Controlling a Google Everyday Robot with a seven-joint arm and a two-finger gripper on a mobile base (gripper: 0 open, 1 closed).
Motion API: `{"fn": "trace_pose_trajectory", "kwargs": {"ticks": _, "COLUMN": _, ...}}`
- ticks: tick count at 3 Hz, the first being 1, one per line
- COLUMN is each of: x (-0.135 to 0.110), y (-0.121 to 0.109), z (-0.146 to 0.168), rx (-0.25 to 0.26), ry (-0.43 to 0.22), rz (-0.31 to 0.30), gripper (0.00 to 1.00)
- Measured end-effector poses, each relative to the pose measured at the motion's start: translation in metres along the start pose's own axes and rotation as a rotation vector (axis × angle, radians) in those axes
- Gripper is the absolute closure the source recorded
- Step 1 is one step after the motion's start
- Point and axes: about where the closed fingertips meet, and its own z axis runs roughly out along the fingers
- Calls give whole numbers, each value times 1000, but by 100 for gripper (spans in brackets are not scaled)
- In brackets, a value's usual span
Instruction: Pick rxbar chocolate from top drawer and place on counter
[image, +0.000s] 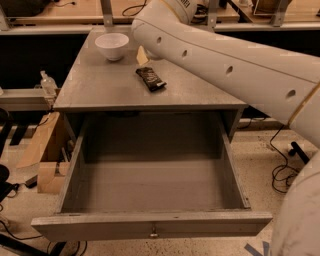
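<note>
The rxbar chocolate (151, 78), a small black bar, lies flat on the grey counter (95, 87), right of its middle. The top drawer (150, 224) is pulled fully open below the counter, and its inside holds nothing. My white arm (225, 65) reaches in from the lower right across the counter's back right. My gripper (143, 56) is mostly hidden behind the arm. Only a small pale part of it shows, just above and behind the bar and right of the white bowl (112, 46), apart from the bar.
The white bowl stands at the counter's back left. Light wooden benches (65, 10) run along the back. A cardboard box (42, 150) and a small bottle (47, 82) are on the left. Cables (285, 170) lie on the floor at the right.
</note>
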Motion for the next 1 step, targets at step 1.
{"fn": "trace_pose_trajectory", "kwargs": {"ticks": 1, "x": 0, "y": 0, "z": 0, "rx": 0, "ry": 1, "rz": 0, "gripper": 0}}
